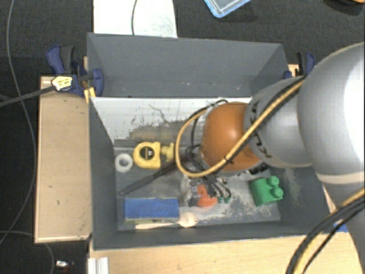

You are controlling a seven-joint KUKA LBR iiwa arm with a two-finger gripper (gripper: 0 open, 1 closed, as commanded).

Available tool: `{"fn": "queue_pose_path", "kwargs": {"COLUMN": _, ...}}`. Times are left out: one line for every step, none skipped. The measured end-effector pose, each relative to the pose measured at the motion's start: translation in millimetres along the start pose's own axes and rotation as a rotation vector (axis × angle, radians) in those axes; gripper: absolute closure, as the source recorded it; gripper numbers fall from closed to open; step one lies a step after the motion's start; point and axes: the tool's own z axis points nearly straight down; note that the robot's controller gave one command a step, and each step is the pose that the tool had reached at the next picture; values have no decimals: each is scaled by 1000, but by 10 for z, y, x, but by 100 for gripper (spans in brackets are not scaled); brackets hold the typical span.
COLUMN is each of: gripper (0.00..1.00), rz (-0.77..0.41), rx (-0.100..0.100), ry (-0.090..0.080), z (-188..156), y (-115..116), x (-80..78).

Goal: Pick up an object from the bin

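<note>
My gripper (194, 188) hangs low in the bin's front middle, just beneath the arm's orange cover. Right under it lies a small orange-red thing (205, 200), partly hidden by the gripper and its cables. Whether it is gripped I cannot tell. A blue rectangular block (151, 208) lies to the left of the gripper. A pale wooden spoon (171, 222) rests along the front wall below that block. To the right of the gripper a green toy brick (266, 190) sits on the floor.
A yellow padlock-shaped thing (148, 154) and a white ring (124, 162) lie at the left. A thin black rod (145, 180) slants from the left toward the middle. The arm and its cover hide the bin's right middle.
</note>
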Motion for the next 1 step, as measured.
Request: {"fn": "queue_pose_path", "kwargs": {"gripper": 100, "rz": 26, "rx": 0, "ry": 1, "z": -2, "y": -69, "x": -5}}
